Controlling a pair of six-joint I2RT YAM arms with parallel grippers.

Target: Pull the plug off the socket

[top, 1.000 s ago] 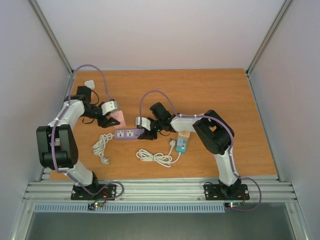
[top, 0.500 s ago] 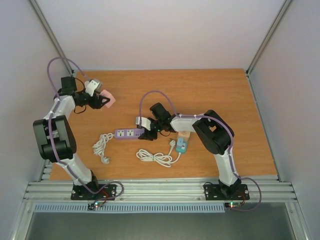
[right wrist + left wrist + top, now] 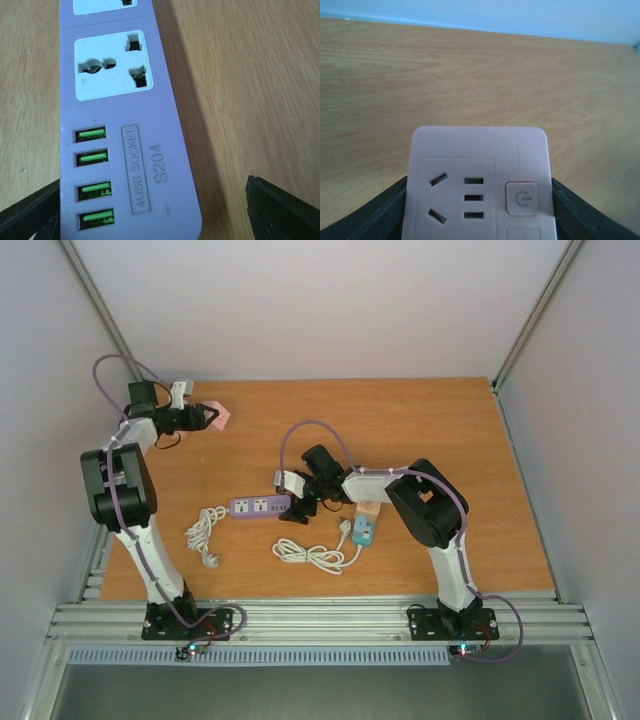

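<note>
While overhead blurs grips: left gripper (image 3: 479, 215) clamps pink socket (image 3: 477, 165) | right gripper (image 3: 155, 212) apart, astride purple strip (image 3: 115, 125).

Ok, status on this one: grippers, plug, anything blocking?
Left gripper shut on pink square plug block, far left. Right gripper open, straddling USB end of purple power strip. Plug off strip; nothing blocking.
</note>
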